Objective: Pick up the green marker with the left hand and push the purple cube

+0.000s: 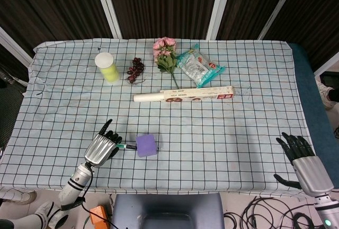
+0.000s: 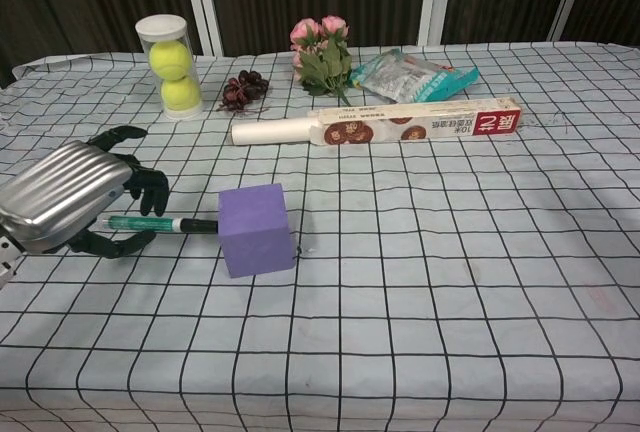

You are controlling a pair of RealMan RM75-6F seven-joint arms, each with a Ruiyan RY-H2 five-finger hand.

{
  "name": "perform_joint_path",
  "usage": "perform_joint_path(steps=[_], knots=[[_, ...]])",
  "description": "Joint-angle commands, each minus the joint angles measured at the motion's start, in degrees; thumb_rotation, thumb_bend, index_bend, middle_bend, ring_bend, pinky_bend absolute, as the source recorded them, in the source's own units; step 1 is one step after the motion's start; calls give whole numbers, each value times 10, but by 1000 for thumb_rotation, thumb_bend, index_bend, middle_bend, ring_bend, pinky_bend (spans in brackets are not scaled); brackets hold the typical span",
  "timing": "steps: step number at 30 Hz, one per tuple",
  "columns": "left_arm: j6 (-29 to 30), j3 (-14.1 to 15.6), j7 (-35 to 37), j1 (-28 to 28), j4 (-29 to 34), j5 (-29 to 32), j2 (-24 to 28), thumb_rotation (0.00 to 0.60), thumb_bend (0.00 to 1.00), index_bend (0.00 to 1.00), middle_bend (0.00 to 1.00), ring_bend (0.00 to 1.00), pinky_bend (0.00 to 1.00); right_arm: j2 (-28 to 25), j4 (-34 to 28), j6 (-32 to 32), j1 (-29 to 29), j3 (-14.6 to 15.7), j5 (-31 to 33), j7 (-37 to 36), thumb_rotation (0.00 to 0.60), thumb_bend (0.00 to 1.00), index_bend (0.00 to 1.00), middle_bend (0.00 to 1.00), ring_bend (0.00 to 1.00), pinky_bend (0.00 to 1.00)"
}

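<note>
The green marker point(image 2: 150, 223) lies level in our left hand point(image 2: 70, 210), fingers pinching it, black tip touching the purple cube point(image 2: 256, 229) near the desk's front-left, so the push looks underway while our right hand point(image 1: 306, 164) rests spread, idle.

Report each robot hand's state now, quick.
Left robot hand: holding the green marker, its tip against the purple cube.
Right robot hand: open, fingers spread, holding nothing.
</note>
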State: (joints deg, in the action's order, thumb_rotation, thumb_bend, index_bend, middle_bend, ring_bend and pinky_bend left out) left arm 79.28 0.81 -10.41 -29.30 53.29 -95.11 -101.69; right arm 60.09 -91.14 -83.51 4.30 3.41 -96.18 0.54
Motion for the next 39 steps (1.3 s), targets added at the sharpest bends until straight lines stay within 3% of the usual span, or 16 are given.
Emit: perform_joint_path(steps=[1, 10, 21, 28, 33, 39], knots=[[11, -4, -31, -3, 15, -8, -8, 600, 571, 829, 856, 475, 112, -4, -1, 3, 2, 6, -9, -10, 600, 305, 0, 0, 0, 44], [-1, -19, -115, -8, 52, -2, -35, 600, 570, 828, 856, 495, 112, -9, 4, -17, -5, 8, -19, -23, 600, 305, 0, 0, 0, 53], [2, -25, -129, -8, 63, -1, -48, 600, 569, 828, 856, 495, 112, -12, 7, -18, -4, 15, -32, -35, 600, 305, 0, 0, 0, 53], [33, -35, -131, 20, 64, 17, -3, 600, 567, 827, 856, 495, 112, -13, 6, -15, -3, 15, -31, -36, 600, 305, 0, 0, 0, 53], [17, -42, -104, 42, 32, 56, 27, 600, 565, 827, 856, 495, 112, -12, 5, -16, -4, 15, -31, -32, 600, 305, 0, 0, 0, 53], [-57, -59, -22, 37, -67, 108, 9, 600, 542, 801, 832, 495, 112, -9, 2, -4, 1, 16, -28, -23, 600, 306, 0, 0, 0, 53]])
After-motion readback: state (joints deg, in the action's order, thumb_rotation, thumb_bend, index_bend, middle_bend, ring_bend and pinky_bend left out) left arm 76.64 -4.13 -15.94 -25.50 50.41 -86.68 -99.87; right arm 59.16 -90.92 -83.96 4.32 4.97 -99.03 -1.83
